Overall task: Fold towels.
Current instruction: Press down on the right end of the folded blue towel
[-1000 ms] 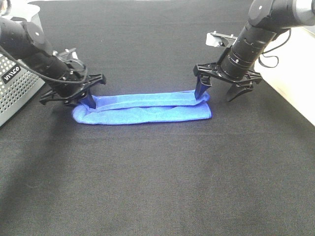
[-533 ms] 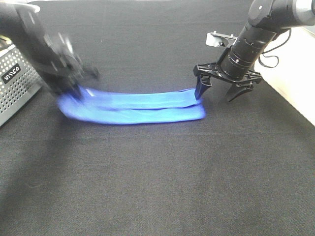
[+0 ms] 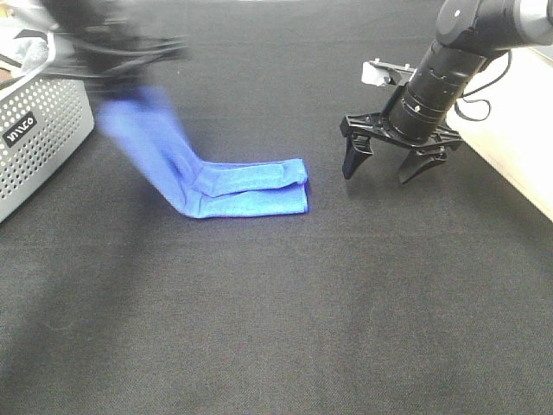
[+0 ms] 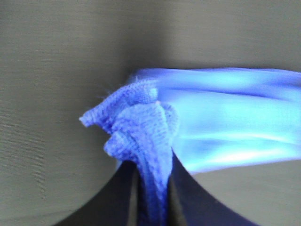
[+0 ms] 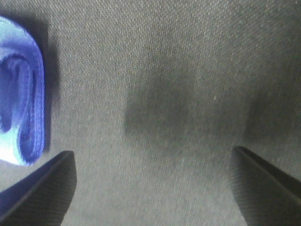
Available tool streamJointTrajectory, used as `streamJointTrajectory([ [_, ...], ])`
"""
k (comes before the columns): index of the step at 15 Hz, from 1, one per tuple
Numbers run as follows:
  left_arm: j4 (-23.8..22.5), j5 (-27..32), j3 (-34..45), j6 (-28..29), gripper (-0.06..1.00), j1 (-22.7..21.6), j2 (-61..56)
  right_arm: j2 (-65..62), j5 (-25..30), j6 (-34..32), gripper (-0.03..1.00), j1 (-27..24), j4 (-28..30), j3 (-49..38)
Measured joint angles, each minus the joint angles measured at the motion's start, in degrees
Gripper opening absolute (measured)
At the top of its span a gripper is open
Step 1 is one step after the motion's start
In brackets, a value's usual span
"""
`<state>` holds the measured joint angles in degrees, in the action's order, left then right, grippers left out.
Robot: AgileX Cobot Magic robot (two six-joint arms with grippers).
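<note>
A blue towel, folded into a long strip, lies partly on the black table. Its left end rises steeply to my left gripper, which is blurred with motion high at the back left. In the left wrist view the shut fingers pinch the bunched blue towel end. My right gripper is open and empty just above the table, to the right of the towel's free end. The right wrist view shows that rounded end apart from the spread fingers.
A perforated grey metal box stands at the left edge, close to the lifted towel. A pale surface borders the black table on the right.
My left gripper has risen and swung back with the towel's left end, dragging the towel to the left. The towel's right end has slid away from the right gripper, which has stayed open in place.
</note>
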<state>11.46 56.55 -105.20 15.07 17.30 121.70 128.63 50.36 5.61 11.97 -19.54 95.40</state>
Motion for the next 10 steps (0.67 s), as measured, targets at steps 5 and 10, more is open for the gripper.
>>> streamJointTrajectory([
  [5, 7.0, -9.3, -0.9, 4.9, 0.11, 7.3, 6.6, -1.1, 0.3, -1.4, 0.83, 0.0, 0.0, 0.0],
  [10, 11.5, -17.6, -1.1, 6.3, 0.60, 11.2, 8.3, -1.7, 1.8, -1.7, 0.83, 0.0, 0.0, 0.0],
])
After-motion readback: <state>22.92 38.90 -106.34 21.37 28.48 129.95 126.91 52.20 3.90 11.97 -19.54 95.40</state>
